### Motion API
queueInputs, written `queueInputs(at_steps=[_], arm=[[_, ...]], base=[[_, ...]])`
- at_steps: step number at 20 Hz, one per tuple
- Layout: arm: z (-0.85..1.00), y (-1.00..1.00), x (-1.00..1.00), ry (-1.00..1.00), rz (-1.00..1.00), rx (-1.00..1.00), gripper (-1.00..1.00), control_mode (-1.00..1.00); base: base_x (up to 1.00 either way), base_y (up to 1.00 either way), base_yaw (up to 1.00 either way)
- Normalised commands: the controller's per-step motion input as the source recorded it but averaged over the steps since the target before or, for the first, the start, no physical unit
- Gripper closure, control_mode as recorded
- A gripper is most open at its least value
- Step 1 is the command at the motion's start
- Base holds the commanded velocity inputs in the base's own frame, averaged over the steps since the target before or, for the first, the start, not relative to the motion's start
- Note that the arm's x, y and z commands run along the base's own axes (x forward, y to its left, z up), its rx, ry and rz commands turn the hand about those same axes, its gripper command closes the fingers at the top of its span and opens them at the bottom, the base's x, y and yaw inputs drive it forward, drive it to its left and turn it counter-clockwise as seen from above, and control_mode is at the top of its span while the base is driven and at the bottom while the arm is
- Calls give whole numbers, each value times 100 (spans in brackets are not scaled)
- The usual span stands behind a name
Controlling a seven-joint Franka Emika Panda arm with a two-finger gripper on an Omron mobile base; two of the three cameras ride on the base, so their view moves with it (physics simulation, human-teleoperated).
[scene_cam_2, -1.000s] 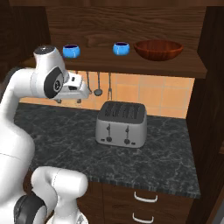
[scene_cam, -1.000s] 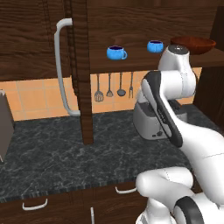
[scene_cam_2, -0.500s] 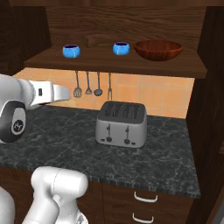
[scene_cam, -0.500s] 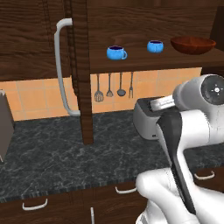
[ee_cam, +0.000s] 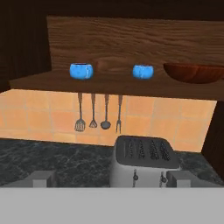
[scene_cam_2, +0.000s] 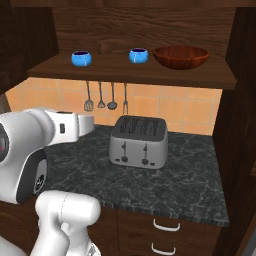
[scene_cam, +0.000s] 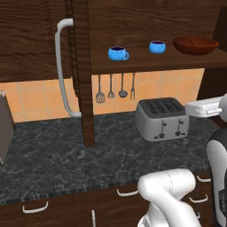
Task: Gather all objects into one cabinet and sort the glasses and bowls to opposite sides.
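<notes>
- Left base view: handled blue mug (scene_cam: pixel 117 53) upper centre on the open wooden shelf (scene_cam: pixel 146 62), upright, handle pointing toward frame right, no marked long axis beyond its vertical one.
- Second blue cup (scene_cam: pixel 157 46) further right on the same shelf, upright; handle not discernible.
- Reddish-brown bowl (scene_cam: pixel 195 45) at upper right, just beside that cup, mouth up, wide axis lying along the shelf.
- Cabinet door (scene_cam: pixel 42 66) at upper left, ajar, long pale bar handle (scene_cam: pixel 62 66) running vertically down its edge.
- Hanging utensils (scene_cam: pixel 111 86) below the shelf, silver toaster (scene_cam: pixel 162 118) on the dark counter (scene_cam: pixel 66 150) beneath.
- Hand view: gripper (ee_cam: pixel 112 178) low in frame, grey fingertips (ee_cam: pixel 43 179) spread wide apart, nothing between them, aimed level at the toaster with cups and bowl above.
- Risks, as judgement: approaching from this low could clip the shelf's front edge or the toaster; closing on the mug across its handle could twist or topple it; a sweep along the shelf could knock the neighbouring cup or push the bowl; the open door edge could catch the arm on the way into the cabinet.
</notes>
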Motion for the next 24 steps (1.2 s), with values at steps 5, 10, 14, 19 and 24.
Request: queueInputs(at_steps=[5, 10, 14, 19, 24], arm=[[0, 3, 0, 0, 0, 4, -100, 100], [0, 0, 0, 0, 0, 0, -100, 100], [0, 0, 0, 0, 0, 0, -100, 100], [0, 0, 0, 0, 0, 0, -100, 100], [0, 0, 0, 0, 0, 0, -100, 100]], base=[[-1, 3, 0], [-50, 22, 0], [-58, 9, 0], [-58, 6, 19], [-60, 1, 49]])
